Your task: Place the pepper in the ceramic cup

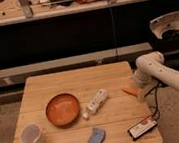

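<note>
The small orange pepper (129,91) lies on the wooden table (74,83) near its right edge. The whitish ceramic cup (32,135) stands at the front left corner, far from the pepper. My white arm reaches in from the right and bends down, with the gripper (139,96) right at the pepper's right end, close to the table top. Part of the pepper is hidden by the gripper.
A wide orange-brown bowl (62,109) sits left of centre. A white bottle (96,102) lies on its side beside it. A blue sponge (95,140) and a flat black device with a red stripe (142,128) lie near the front edge.
</note>
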Robot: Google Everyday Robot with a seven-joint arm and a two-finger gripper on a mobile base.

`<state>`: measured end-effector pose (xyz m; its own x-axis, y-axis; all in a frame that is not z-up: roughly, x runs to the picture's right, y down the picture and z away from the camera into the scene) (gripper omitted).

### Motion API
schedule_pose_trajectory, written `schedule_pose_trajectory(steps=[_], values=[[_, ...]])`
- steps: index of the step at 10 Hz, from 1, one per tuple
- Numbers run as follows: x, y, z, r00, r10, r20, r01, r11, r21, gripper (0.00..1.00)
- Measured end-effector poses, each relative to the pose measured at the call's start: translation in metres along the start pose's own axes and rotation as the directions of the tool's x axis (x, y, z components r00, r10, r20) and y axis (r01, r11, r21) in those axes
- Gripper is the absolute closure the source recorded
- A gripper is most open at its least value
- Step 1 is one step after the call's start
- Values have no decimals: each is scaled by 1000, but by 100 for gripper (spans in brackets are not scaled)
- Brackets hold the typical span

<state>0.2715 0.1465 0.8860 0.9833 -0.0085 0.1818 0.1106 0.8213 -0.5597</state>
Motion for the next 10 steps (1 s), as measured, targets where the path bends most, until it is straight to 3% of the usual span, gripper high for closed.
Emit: schedule_pose_trajectory(steps=[2, 4, 10], values=[[-13, 7, 2, 997, -69, 38, 70, 998, -8, 20], [-14, 9, 1, 996, -83, 39, 84, 996, -35, 20], [-10, 17, -8, 994, -14, -111, -1, 991, -137, 20]])
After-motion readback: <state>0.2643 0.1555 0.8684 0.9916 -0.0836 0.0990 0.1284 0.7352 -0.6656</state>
